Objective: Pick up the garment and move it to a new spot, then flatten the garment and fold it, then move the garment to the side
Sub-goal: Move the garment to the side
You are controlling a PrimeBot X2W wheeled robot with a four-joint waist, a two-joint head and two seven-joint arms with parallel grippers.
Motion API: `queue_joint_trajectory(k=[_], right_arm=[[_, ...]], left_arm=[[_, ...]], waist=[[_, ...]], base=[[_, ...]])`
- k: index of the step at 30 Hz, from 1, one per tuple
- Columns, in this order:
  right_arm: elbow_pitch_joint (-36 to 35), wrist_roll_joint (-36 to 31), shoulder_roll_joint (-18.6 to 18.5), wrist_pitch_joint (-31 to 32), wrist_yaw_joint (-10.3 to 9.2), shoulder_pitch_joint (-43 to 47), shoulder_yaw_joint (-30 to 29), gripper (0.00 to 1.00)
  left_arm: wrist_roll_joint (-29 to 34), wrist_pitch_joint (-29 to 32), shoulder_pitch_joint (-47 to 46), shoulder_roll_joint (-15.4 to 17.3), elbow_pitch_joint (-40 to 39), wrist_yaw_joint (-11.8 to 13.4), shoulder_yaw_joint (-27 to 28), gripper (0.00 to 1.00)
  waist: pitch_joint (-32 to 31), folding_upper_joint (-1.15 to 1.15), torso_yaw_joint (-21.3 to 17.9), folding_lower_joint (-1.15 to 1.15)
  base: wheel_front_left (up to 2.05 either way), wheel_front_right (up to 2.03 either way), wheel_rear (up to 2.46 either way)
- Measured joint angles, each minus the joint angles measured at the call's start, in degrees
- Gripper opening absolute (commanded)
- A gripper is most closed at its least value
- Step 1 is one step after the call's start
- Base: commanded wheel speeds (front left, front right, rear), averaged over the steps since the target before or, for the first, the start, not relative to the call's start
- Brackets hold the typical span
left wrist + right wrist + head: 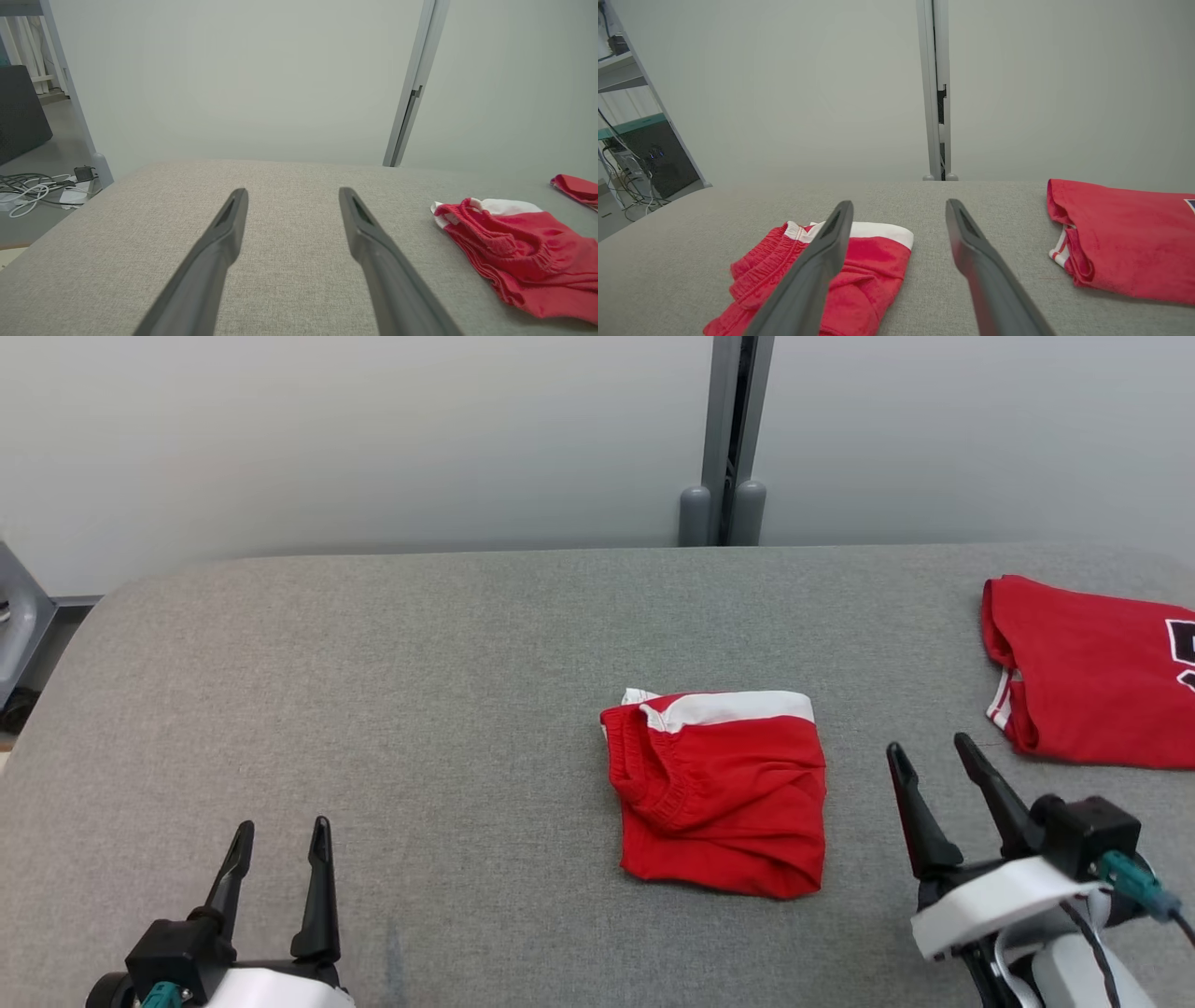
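The garment point(719, 793) is a pair of red shorts with a white band, folded into a rough square at the middle of the grey padded table point(420, 663). My left gripper point(283, 824) is open near the front left, well apart from the garment and holding nothing. Open as well, my right gripper point(928, 743) hovers just right of the garment, fingers pointing away from me. In the left wrist view the garment point(514, 252) lies to the right of the open left gripper point(293, 191). In the right wrist view the right gripper point(899, 202) is open, and its left finger crosses in front of the garment point(873, 275).
A second folded red garment point(1092, 672) with white trim lies at the table's right edge, close to my right gripper. A grey post point(733, 439) stands against the pale wall behind the table. Cables point(28, 186) lie on the floor off the left end.
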Motion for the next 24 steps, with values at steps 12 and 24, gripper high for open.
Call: queue_joint_trajectory(k=[12,24], right_arm=[[18.56,0.81,0.08,4.00,0.00,-14.11,2.19,1.00],[36.05,5.35,1.47,6.38,0.00,-21.87,4.67,1.00]], left_arm=[[-1.32,0.00,-2.58,0.00,0.82,0.54,-3.23,1.00],[-1.83,0.00,-4.03,0.00,1.29,0.66,-4.02,1.00]], waist=[[2.67,0.00,4.54,0.00],[4.76,0.00,6.91,0.00]], base=[[0.00,0.00,0.00],[0.00,0.00,0.00]])
